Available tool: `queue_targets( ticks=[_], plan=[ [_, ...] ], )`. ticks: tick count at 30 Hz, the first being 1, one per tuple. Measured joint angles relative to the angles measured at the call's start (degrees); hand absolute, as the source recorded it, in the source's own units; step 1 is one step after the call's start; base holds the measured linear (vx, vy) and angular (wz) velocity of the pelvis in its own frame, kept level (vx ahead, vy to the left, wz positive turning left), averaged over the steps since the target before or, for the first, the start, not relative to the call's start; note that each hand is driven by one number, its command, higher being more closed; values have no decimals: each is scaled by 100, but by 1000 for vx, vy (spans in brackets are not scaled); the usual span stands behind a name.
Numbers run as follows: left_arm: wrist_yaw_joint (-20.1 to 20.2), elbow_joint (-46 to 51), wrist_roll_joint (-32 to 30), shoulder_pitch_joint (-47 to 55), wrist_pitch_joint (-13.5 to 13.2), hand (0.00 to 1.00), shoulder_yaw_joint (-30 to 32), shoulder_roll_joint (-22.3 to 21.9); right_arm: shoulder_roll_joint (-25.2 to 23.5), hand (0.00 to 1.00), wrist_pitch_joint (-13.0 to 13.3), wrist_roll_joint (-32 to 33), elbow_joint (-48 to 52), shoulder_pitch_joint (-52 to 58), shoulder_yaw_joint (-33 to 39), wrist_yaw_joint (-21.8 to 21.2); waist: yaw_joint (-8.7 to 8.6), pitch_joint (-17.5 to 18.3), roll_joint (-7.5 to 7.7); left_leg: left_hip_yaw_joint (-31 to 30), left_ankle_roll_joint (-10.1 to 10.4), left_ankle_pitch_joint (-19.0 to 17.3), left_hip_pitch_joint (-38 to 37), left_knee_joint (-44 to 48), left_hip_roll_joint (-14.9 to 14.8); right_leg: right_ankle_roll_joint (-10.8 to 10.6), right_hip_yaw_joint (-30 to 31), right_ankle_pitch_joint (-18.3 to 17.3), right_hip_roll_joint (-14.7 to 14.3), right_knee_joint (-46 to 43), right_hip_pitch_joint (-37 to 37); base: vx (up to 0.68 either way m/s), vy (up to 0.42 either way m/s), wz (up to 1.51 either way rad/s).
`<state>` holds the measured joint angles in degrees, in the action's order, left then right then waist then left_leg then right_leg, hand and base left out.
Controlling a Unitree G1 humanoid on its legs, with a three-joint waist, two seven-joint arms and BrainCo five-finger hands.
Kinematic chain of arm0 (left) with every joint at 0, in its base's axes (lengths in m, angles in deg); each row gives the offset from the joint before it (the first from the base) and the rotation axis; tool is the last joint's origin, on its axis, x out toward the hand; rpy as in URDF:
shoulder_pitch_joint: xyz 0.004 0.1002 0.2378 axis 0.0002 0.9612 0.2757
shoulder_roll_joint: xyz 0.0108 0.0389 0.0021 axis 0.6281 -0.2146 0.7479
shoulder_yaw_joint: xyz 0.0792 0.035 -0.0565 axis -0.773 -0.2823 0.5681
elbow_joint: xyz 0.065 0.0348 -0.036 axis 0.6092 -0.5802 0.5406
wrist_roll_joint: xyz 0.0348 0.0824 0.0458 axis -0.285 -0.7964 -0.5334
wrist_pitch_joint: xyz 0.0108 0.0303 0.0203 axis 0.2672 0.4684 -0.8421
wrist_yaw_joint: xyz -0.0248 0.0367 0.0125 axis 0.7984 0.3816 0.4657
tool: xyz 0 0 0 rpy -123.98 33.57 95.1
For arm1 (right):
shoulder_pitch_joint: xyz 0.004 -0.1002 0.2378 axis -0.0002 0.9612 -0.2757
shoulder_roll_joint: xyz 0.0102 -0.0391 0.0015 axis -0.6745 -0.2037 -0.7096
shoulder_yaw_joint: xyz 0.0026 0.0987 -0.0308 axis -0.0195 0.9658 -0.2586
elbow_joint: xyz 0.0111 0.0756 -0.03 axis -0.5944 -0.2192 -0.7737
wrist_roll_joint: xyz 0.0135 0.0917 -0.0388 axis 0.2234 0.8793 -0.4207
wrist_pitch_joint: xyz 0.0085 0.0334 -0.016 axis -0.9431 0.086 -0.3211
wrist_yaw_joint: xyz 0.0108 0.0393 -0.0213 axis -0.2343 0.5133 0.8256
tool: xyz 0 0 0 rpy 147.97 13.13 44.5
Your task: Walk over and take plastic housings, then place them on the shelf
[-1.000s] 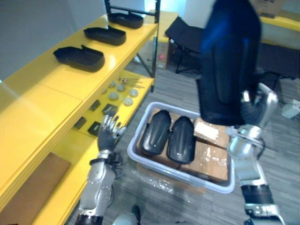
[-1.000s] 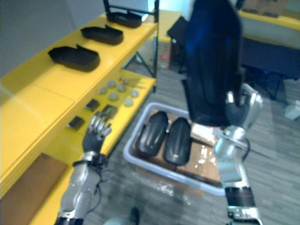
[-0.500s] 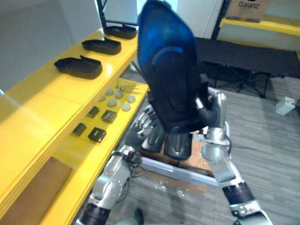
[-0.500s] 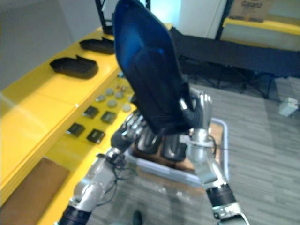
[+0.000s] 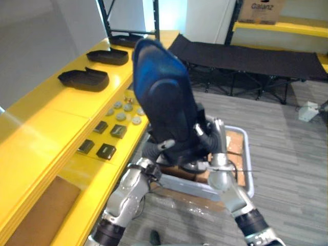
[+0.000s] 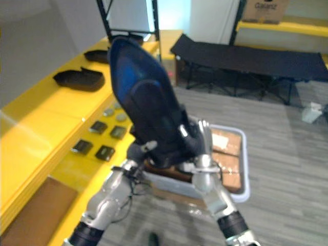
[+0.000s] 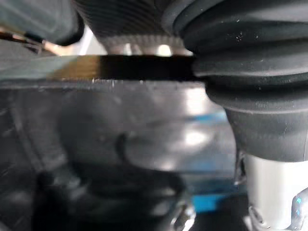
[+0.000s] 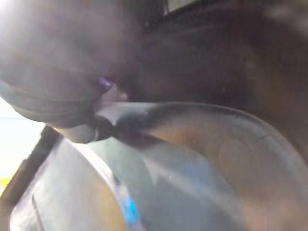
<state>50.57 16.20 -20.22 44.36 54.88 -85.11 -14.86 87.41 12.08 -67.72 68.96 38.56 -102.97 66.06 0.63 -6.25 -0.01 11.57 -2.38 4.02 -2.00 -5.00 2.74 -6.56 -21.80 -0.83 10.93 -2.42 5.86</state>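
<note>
Left hand [image 5: 152,150] has moved off the shelf [image 5: 46,118] side and is now tucked in at the lower end of the housing [image 5: 164,102], which a second ago stood upright on the right hand [image 5: 215,136] alone. Housing now leans, top end toward the shelf.

Left arm: comes up from lower left, elbow bent, wrist cover right against the housing's bottom edge. Can't tell its grip, the housing hides it. Left wrist view shows glossy dark plastic hard up against the camera.

Right arm: comes up from lower right, forearm steep, hand clamped on the housing's lower right edge, silver fingers up along the side.

Housing: held in the air between shelf and bin [image 5: 248,154], touching neither. Big, long dark shell, rounded at the top, smooth and shiny with a bluish sheen, raised curved panel on its face.

Shelf: yellow, smooth, glossy. Top level carries three housings [image 5: 84,78] in a row, open side up, well apart. Lower level has small round discs [image 5: 121,109] and flat dark square blocks [image 5: 106,151].

Bin: pale plastic, rounded corners, on a cardboard box on grey plank floor [image 5: 292,169], brown cardboard [image 5: 233,148] inside.
</note>
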Motion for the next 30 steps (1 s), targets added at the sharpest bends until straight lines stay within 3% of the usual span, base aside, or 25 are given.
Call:
queue_targets(
  ticks=[1, 2, 8, 26, 27, 30],
  plan=[
    [-30, 0, 0, 1, -30, 0, 4, -10, -19, 100, 0, 4, -8, 12, -16, -11, -1, 2, -1, -1, -1, 3, 0, 0, -1, 1, 0, 1, 0, 0, -1, 0, 0, 0],
    [-73, 0, 2, 13, -74, 100, 7, -25, -53, 100, 0, 11, -37, 42, -28, -40, -7, 14, 1, -1, 0, 7, 1, -1, -2, 2, 0, 2, -1, 0, -4, 0, 0, 0],
    [-409, 1, 5, 206, -226, 100, 27, -117, -157, 100, 0, 56, -167, 372, -137, -51, -12, 131, 37, 7, -11, 14, 19, -7, -5, 31, 12, -14, 1, -8, -62, 2, 9, -2],
    [-240, -81, -262, 247, -149, 100, 74, -12, -147, 100, -8, 450, -161, 551, -500, 303, -56, 212, 164, 79, -13, 24, 27, -7, -16, 40, 141, -13, -4, 35, -128, 6, 3, -1],
    [-237, -81, -251, 247, -151, 100, 65, 37, -147, 0, -9, 451, -161, 551, -516, 303, -61, 215, 164, 109, -13, 24, 42, -7, -18, 42, 155, -6, -2, 29, -163, 19, 9, -11],
    [-236, -203, -234, 249, -216, 100, 63, 83, -121, 0, -8, 451, -112, 583, -665, 297, -121, 262, 169, 133, -15, 26, 112, -4, -11, 41, 168, 59, -3, 44, -213, 40, 19, -4]
  ],
)
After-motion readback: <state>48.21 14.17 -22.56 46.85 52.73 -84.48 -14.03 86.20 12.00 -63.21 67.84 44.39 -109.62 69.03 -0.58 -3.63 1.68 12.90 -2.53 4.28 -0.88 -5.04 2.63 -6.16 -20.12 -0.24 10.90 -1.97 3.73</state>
